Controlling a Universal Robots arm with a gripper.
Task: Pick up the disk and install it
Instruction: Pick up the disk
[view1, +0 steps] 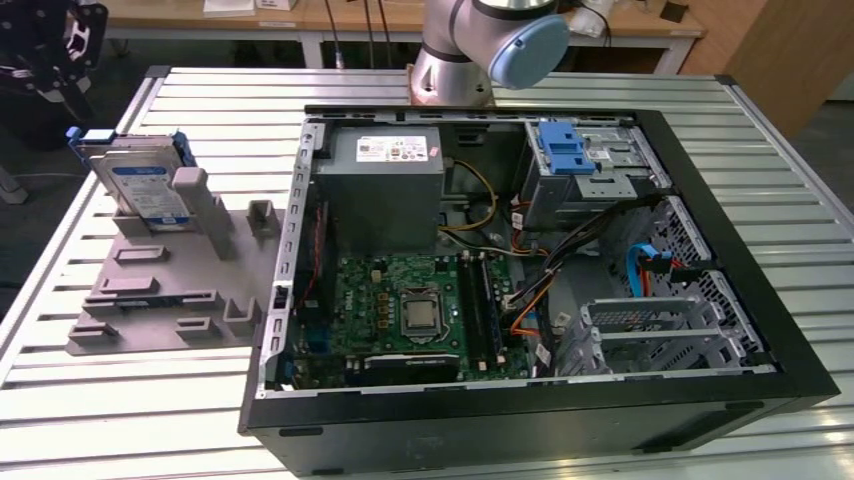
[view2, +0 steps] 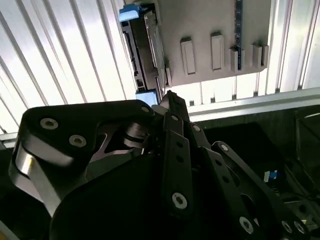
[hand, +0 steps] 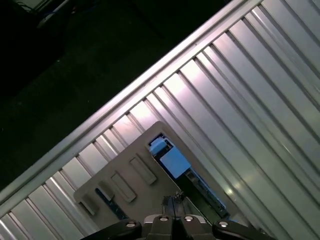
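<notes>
Fingers (view2: 174, 107) narrow, tips together, holding nothing. I hang above grey holder (view1: 160, 300), apart from disk (view1: 138, 178). Disk stands on edge in holder's slot, upright, slightly tilted, blue carrier frame around edges. Holder rests on ribbed counter (view1: 134, 410), at exterior view's left of open computer case (view1: 534, 420).

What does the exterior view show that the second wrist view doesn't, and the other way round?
Exterior view: inside the computer, the green board, the grey box, the cage with a blue latch, and the arm. Second wrist view: the shut pincer up close, with its black links. Both: the disk upright in the grey stand on the slatted table.
</notes>
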